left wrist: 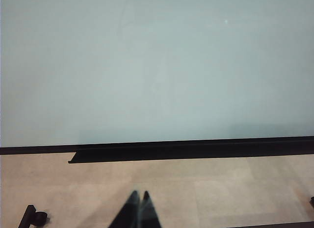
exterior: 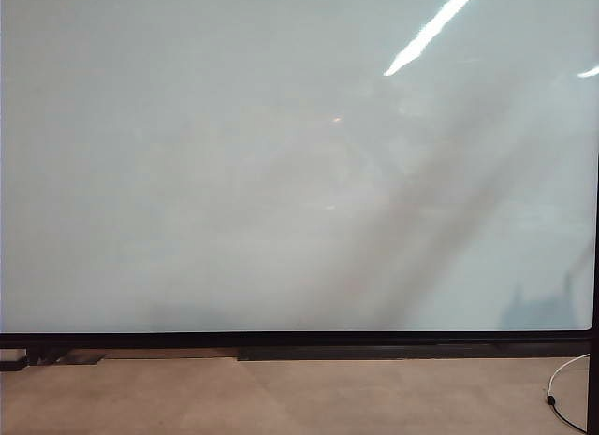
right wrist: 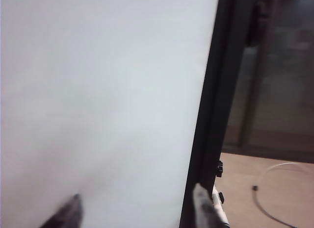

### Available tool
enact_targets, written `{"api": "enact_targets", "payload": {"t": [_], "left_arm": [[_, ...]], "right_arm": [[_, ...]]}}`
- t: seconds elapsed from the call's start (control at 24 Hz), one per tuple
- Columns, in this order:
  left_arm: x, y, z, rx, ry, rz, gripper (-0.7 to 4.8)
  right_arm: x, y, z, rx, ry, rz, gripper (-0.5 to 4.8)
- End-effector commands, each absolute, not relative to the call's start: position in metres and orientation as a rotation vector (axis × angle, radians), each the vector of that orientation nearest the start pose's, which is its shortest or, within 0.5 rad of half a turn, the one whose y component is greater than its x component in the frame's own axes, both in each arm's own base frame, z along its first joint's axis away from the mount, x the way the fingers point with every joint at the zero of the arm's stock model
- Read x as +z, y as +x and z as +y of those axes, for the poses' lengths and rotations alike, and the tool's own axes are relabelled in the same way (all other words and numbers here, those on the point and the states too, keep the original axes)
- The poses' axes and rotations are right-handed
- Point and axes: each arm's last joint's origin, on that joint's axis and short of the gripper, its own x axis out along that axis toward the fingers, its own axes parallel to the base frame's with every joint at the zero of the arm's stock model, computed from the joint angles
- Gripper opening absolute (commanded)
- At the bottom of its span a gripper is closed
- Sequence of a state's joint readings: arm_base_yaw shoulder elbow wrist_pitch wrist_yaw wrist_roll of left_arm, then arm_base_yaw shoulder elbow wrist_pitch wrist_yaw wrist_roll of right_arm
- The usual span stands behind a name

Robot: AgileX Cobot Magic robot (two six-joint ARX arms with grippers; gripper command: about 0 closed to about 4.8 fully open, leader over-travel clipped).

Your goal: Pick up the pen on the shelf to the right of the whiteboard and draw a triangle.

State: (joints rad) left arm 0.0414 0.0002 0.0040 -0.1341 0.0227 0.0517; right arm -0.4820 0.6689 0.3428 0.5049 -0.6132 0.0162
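The whiteboard (exterior: 281,173) fills the exterior view, glossy and blank inside its thin black frame. Neither gripper shows in that view. In the left wrist view my left gripper (left wrist: 139,194) hangs low over the tan floor, well back from the board (left wrist: 157,66), its tips pressed together. In the right wrist view my right gripper (right wrist: 136,196) is about half open in front of the board's right edge (right wrist: 216,90), with nothing between its fingers. A small white piece with black bits (right wrist: 219,198) sits just past one fingertip by the frame; I cannot tell whether it is the pen. No triangle shows.
A black tray ledge (exterior: 374,354) runs under the board's lower frame. A white cable (exterior: 562,398) lies on the floor at the right. A black foot (left wrist: 34,219) stands near the left gripper. Dark glass panelling (right wrist: 279,90) lies beyond the board's right edge.
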Motion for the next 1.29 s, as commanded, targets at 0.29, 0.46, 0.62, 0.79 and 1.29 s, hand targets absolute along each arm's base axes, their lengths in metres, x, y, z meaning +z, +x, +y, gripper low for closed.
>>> {"api": "enact_targets", "payload": {"t": [0.29,0.46,0.62,0.79,1.29], "left_arm": [[0.154,0.097,0.003,0.013,0.048,0.120,-0.05],[0.154,0.097,0.003,0.015,0.048,0.120,-0.05],[0.154,0.097,0.003,0.015,0.048,0.120,-0.05],[0.154,0.097,0.003,0.015,0.048,0.119,-0.05],[0.154,0.097,0.003,0.014,0.048,0.120,-0.05]], "right_arm": [[0.224,0.189,-0.116,0.194,0.009,-0.139,2.85],[0.202,0.207,-0.130,0.200,0.036,-0.156,2.85],[0.180,0.225,-0.140,0.208,0.080,-0.141,2.86],[0.164,0.244,-0.146,0.223,0.094,-0.099,2.89],[0.151,0.277,-0.156,0.232,0.109,-0.071,2.88]]}}
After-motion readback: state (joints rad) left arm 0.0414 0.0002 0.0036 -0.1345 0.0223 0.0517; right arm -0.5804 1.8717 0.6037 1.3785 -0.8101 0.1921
